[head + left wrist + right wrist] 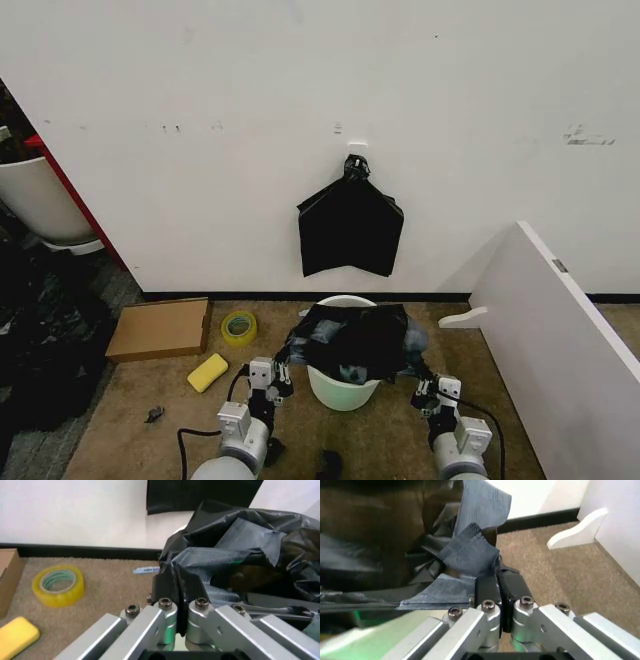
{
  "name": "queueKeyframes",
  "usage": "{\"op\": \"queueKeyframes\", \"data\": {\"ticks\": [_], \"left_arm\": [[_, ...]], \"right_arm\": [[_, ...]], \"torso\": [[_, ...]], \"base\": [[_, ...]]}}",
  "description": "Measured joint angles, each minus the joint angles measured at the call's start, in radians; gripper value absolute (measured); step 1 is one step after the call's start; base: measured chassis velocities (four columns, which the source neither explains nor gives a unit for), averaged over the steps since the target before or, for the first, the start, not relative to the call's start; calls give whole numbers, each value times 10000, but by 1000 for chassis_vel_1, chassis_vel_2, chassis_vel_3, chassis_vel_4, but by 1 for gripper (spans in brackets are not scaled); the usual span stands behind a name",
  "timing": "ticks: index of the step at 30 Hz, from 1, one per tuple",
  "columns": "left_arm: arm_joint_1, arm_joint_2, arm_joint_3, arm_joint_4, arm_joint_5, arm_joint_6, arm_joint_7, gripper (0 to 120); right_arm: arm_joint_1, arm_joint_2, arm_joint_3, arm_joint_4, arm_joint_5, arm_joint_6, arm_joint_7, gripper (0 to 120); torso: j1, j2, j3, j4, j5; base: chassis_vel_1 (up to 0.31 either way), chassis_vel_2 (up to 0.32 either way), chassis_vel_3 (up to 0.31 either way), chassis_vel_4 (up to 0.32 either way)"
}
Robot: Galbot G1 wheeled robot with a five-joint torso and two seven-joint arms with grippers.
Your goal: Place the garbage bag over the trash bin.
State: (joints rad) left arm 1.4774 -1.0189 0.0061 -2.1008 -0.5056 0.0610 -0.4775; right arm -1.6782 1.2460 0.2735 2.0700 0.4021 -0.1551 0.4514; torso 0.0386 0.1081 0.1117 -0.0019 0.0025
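The cream-white trash bin (343,388) stands on the carpet by the wall, between my two arms. The glossy black garbage bag (355,336) lies crumpled over its top and covers most of the rim; the far rim still shows. My left gripper (283,366) is at the bag's left edge, and in the left wrist view it (176,587) is shut on a fold of the bag (235,551). My right gripper (421,386) is at the bag's right edge, shut (499,587) on the bag (470,551) just beside the bin's wall (370,637).
A flat black bundle (350,228) hangs on the wall above the bin. A yellow tape roll (238,327), a yellow sponge (207,372) and a cardboard box (160,328) lie to the left. A white board (560,330) leans at the right. A white tub (40,200) stands far left.
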Motion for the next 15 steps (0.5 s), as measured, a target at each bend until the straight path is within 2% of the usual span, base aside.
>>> {"op": "queueKeyframes", "data": {"ticks": [8,15], "left_arm": [[601,310,-215,-607,-327,543,-344,0],[854,583,-524,-713,-538,782,-473,0]], "right_arm": [[-479,-269,-135,569,-19,-1059,260,0],[-206,-308,-460,202,-55,-1404,259,0]], "torso": [[0,0,0,0,0],[0,1,0,1,2]], "base": [[0,0,0,0],[0,0,0,0]]}}
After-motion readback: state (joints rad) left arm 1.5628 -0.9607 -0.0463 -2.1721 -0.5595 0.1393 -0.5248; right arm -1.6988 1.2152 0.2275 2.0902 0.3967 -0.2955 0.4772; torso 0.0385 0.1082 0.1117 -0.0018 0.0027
